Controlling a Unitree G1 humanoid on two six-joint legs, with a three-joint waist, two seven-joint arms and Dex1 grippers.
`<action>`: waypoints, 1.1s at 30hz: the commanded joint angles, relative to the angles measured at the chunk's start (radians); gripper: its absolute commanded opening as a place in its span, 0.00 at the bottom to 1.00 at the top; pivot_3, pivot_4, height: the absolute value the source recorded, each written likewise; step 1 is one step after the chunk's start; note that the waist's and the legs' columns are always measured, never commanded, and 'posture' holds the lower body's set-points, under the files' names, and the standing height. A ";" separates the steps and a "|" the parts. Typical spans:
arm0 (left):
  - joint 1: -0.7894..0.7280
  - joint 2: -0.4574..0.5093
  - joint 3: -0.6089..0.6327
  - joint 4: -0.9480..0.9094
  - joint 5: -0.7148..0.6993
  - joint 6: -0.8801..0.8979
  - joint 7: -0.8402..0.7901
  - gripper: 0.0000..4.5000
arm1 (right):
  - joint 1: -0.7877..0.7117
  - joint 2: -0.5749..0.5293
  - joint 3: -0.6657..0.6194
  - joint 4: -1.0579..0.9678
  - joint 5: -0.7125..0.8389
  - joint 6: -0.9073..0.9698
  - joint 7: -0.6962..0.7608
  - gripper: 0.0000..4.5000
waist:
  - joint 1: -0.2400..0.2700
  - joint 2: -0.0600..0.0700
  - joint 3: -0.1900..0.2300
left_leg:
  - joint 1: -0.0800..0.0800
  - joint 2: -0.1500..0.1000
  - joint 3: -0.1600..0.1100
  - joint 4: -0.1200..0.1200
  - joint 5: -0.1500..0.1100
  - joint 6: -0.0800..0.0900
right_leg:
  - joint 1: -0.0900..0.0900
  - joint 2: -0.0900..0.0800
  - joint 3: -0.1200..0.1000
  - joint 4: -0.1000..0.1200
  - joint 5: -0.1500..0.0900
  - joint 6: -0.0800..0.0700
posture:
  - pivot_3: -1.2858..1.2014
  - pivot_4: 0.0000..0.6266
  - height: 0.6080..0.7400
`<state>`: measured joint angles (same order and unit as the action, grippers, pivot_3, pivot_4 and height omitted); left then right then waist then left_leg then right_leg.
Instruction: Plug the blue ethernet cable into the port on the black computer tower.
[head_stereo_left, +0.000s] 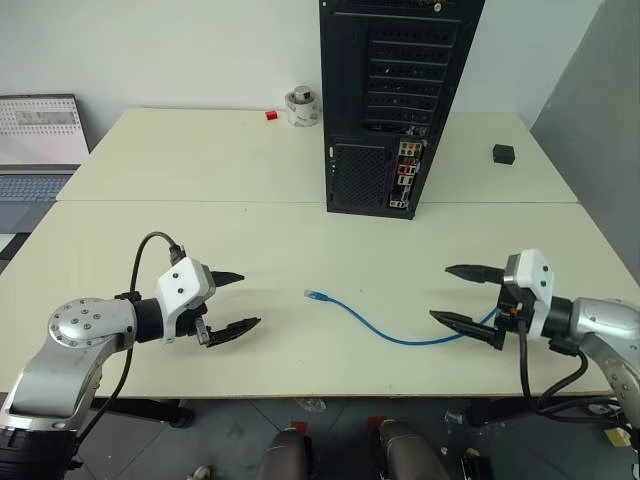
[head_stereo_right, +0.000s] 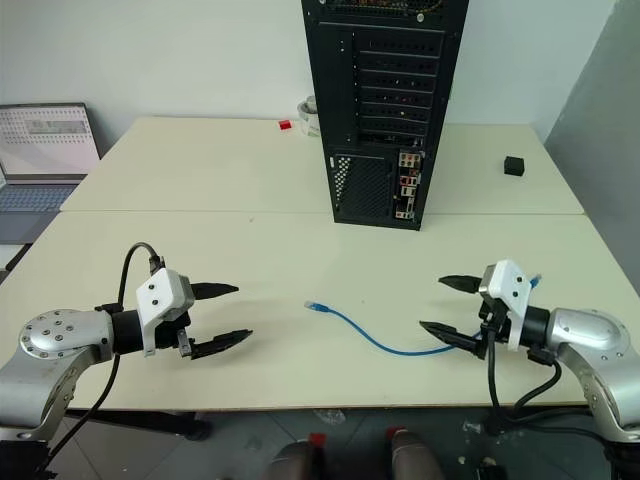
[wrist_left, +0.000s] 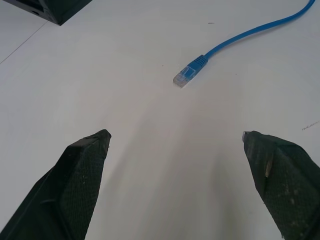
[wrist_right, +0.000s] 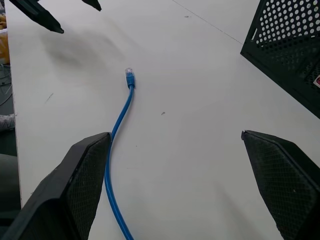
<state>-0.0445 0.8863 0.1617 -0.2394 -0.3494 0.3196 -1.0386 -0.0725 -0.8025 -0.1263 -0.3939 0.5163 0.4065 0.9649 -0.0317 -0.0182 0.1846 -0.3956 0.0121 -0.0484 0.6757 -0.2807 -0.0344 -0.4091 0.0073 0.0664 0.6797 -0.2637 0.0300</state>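
The blue ethernet cable (head_stereo_left: 385, 326) lies loose on the table (head_stereo_left: 200, 230), untouched, its clear plug (head_stereo_left: 313, 295) at about 9 o'clock of the cord's curve, its other end running under your right gripper (head_stereo_left: 462, 296) at 3 o'clock. The black computer tower (head_stereo_left: 395, 100) stands upright at 12 o'clock, well apart from the plug, with its connector panel (head_stereo_left: 405, 178) facing you. Both grippers hover with fingers spread wide and hold nothing; the left gripper (head_stereo_left: 236, 301) sits near the plug.

I'd judge the grasp comes first. Take the cord just behind the plug, so the tip stays free and stiff for insertion, and keep its clip side where you can watch it.

The left wrist view gives you the plug close up, out beyond its fingertips (wrist_left: 92, 150). The right wrist view shows the cord passing beside one finger and the tower's perforated corner. The head views alone show the panel.
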 joint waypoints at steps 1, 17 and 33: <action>0.005 0.012 0.033 -0.037 -0.015 -0.009 -0.003 1.00 | -0.021 -0.002 0.000 -0.032 0.014 -0.004 0.013 0.98 | 0.000 0.000 0.000 | 0.000 0.000 0.000 0.000 0.000 0.000 | 0.000 0.000 0.000 0.000 0.000 0.000 | 0.52 0.24 1.00; 0.002 -0.004 -0.016 -0.032 0.039 -0.051 0.011 1.00 | -0.076 0.057 0.092 -0.041 -0.021 0.008 -0.041 0.98 | -0.001 0.000 0.000 | 0.000 0.000 0.000 0.000 0.000 0.000 | 0.000 0.000 0.000 0.000 0.000 0.000 | 0.52 0.24 1.00; -0.117 -0.038 -0.064 0.160 0.046 -0.103 -0.035 1.00 | -0.322 0.436 0.486 0.332 -0.321 -0.050 -0.202 0.98 | -0.001 0.000 0.000 | -0.001 0.000 -0.001 0.000 0.000 0.000 | -0.002 0.000 0.000 0.001 0.000 -0.001 | 0.52 0.24 1.00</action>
<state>-0.1422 0.8450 0.0910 -0.0685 -0.3016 0.2370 -1.0629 -0.3711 -0.3871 0.3458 -0.0856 0.2241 0.3953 0.7772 -0.0327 -0.0182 0.1846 -0.3967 0.0121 -0.0496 0.6761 -0.2807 -0.0344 -0.4111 0.0074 0.0660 0.6804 -0.2634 0.0295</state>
